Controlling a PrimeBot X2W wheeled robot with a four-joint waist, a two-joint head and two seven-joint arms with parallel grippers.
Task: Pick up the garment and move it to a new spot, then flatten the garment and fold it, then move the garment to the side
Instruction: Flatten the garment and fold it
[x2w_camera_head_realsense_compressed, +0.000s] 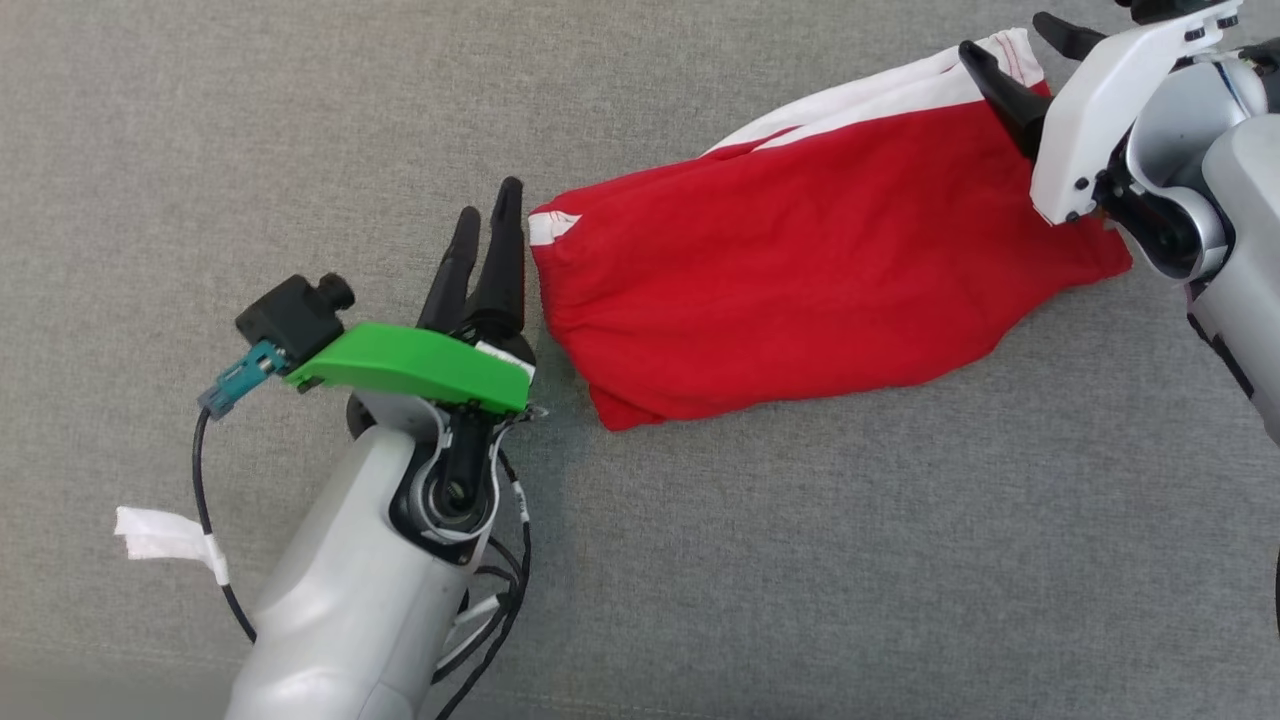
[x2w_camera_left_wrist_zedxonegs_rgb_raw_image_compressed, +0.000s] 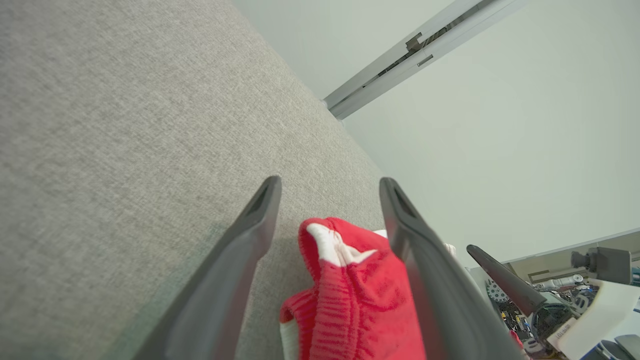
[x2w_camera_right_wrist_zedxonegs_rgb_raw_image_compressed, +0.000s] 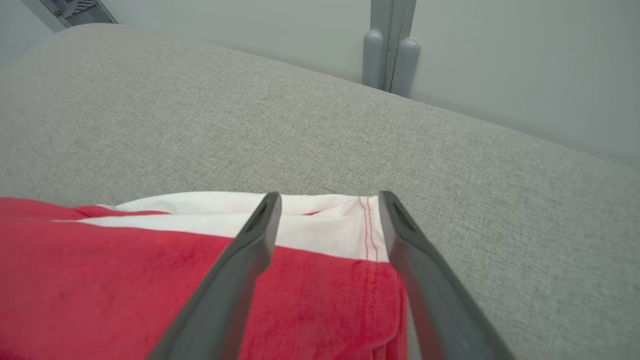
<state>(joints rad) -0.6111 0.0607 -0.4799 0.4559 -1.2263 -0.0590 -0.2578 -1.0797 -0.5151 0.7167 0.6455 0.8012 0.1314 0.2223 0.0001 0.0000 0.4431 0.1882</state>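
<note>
Head view, starting at the left: my left gripper (x2w_camera_head_realsense_compressed: 488, 202) sits just beside the garment's (x2w_camera_head_realsense_compressed: 800, 260) left end, tips nearly at the small white patch there. On the left wrist view its fingers (x2w_camera_left_wrist_zedxonegs_rgb_raw_image_compressed: 250, 235) stand well apart with that bunched, ribbed end between them, nothing pinched. The garment lies on the grey cushion (x2w_camera_head_realsense_compressed: 300, 100), a red piece with a white band along its upper right edge. I read it as a light, limp knit: it will sag and drag from any single hold, and it shouldn't slide much on this weave. I'd take it at two corners, pinching all layers, since it looks doubled over. Its long axis runs from lower left up to upper right, narrow ribbed end pointing at my left gripper, white-banded end pointing away. At the garment's upper right corner my right gripper (x2w_camera_head_realsense_compressed: 1005, 35) hovers over the white band, jaws spread, gripping nothing.
</note>
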